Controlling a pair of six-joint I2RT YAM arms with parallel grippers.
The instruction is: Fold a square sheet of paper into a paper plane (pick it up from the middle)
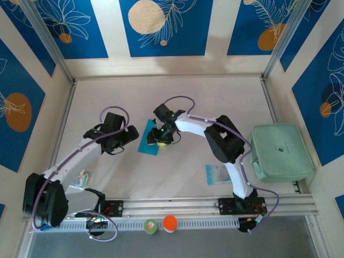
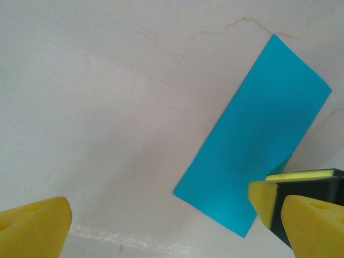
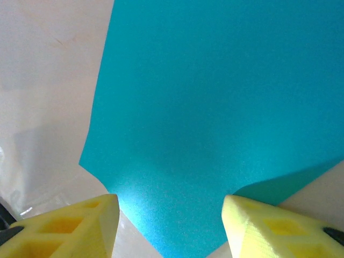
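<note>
Near the centre of the top view, a little left of middle, the cyan sheet of paper lies on the pale table between the two tools. The left gripper is just to its left and the right gripper is at its right edge. In the left wrist view the sheet shows as a long slanted rectangle in the right half of the frame. It lies flat except near its lower right edge, where a black and yellow fingertip of the right gripper meets it. The left gripper's own yellow fingers stand wide apart at the bottom corners, holding nothing. In the right wrist view the paper covers the upper and middle frame and narrows down between that gripper's spread fingers, which are parted and not pinching it. A mint-green case sits at the right edge of the table, and a pale printed packet lies lower centre-right.
</note>
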